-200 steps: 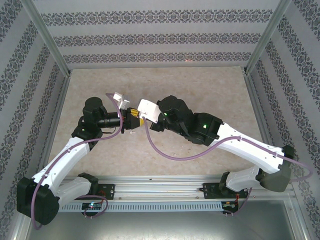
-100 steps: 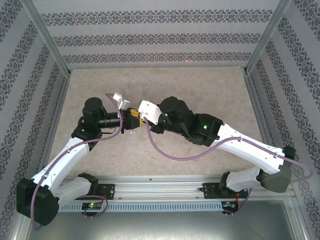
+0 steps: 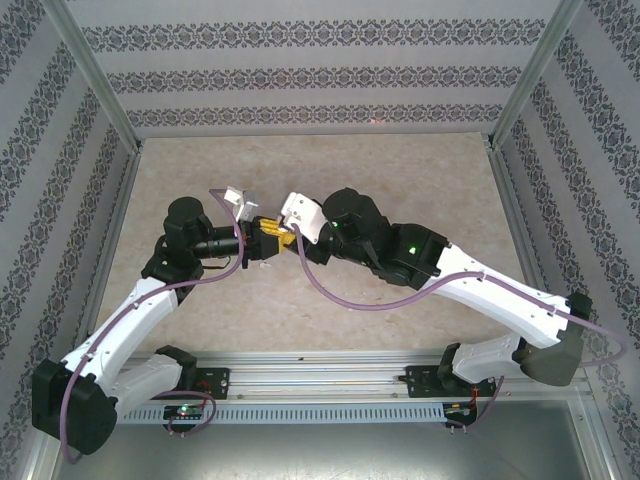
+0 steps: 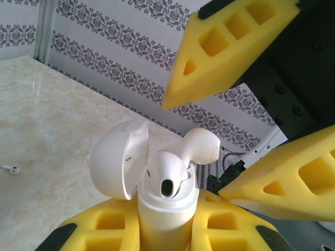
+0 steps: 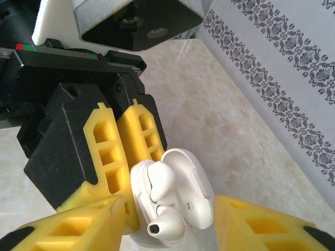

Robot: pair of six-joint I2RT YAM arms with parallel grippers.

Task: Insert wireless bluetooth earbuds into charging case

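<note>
Left wrist view: white charging case [image 4: 163,217] pinched upright between the yellow foam left fingers [image 4: 102,230], which press on both its sides. Hinged lid [image 4: 112,162] open, tilted off to the left of those fingers. Just above them, in the case mouth, two earbuds [image 4: 200,146], rounded heads poking over the rim, the right one leaning right. Spread on either side of those heads and clear of them, the yellow right fingers [image 4: 230,47], one above, one below and to the right. Far to the left of the left fingers, a loose earbud [image 4: 10,169] lying on the marbled worktop [image 4: 47,115].

Right wrist view: case [image 5: 196,188] sitting in the gap between the parted right fingers [image 5: 68,227], touching neither, with the left fingers [image 5: 112,151] clamped against its left flank. Small round mark on the lid; cannot tell whether it is lettering. Faint marks inside the lid in the left wrist view, equally too small to read.

Top external view: both sets of fingers meeting over mid-worktop. Against a second ago: right fingers, pressed together then, now apart. White camera housing [image 3: 300,212] on the right wrist turned and shifted slightly away from the arm bases. Left fingers holding the same spot, grip on the case unchanged.
</note>
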